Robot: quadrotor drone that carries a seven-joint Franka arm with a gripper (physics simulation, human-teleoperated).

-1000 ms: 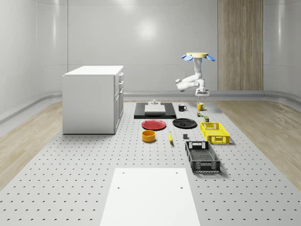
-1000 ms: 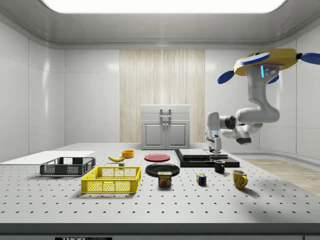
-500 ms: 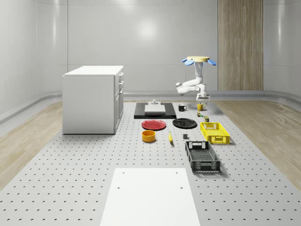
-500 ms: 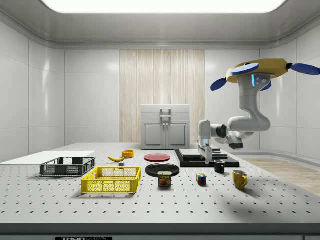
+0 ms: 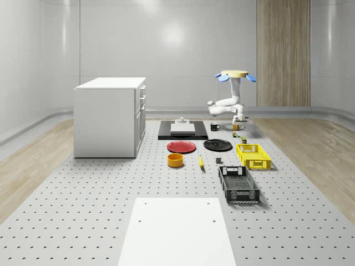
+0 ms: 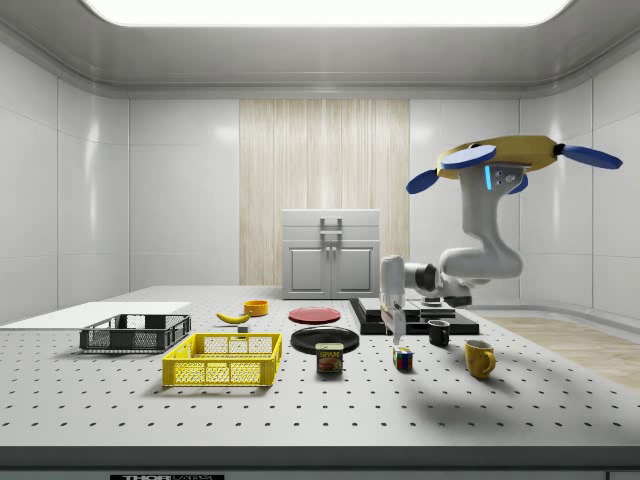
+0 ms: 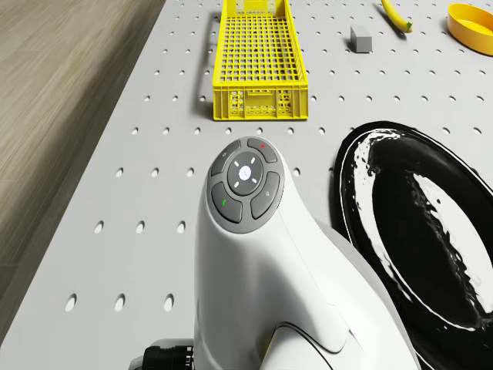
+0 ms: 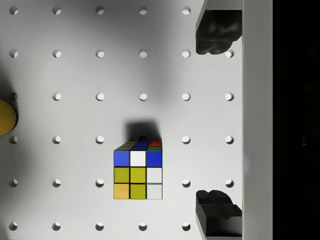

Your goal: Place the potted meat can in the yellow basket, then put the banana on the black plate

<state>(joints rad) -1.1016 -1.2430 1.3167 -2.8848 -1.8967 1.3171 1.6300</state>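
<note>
Pale grey panel walls (image 5: 166, 50) are enclosing the room, wood slat panel (image 5: 283, 52) breaking the back wall; ceiling light (image 6: 320, 10) is glowing; white cabinet (image 5: 110, 116) is standing on perforated table (image 5: 83, 210); wood floor (image 5: 33, 160) is flanking it.

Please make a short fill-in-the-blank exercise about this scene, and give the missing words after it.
1. The potted meat can stands on the table beside the ____ basket.
2. The banana lies near an orange ____.
3. The gripper hangs over a coloured puzzle ____.
4. In the wrist view, the gripper's fingers are ____.

Missing words: yellow; bowl; cube; open
</note>
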